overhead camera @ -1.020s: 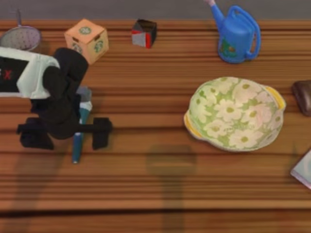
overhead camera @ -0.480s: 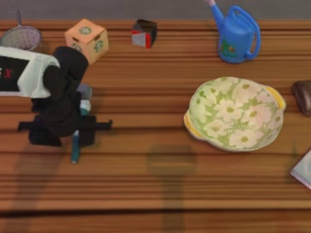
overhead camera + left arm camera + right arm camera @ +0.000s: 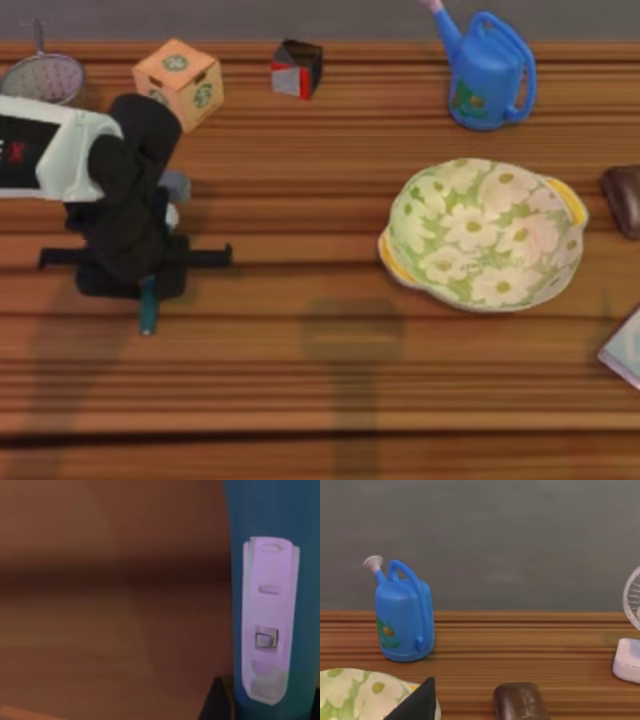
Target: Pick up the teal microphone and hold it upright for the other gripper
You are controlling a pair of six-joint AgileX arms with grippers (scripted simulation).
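The teal microphone (image 3: 148, 315) lies at the table's left, mostly under my left arm; its grey-white head (image 3: 175, 187) pokes out on the far side of the arm. My left gripper (image 3: 148, 283) sits directly over it, shut on the handle. In the left wrist view the teal handle (image 3: 265, 510) with its white switch panel (image 3: 270, 620) fills the right side of the frame, and a black fingertip (image 3: 217, 705) presses against its side. My right arm is outside the top view. Only one black fingertip (image 3: 420, 702) of the right gripper shows, far off to one side, holding nothing.
Along the back edge are a metal strainer (image 3: 42, 75), an orange box (image 3: 178, 82), a small black-and-red cube (image 3: 297, 68) and a blue watering can (image 3: 488, 72). A flowered bowl (image 3: 485, 235) sits right of centre. A brown object (image 3: 625, 198) and a white fan (image 3: 632, 630) are at the right.
My left gripper's fingers have drawn in from wide apart and closed on the microphone's handle. The microphone shifted slightly to the left.
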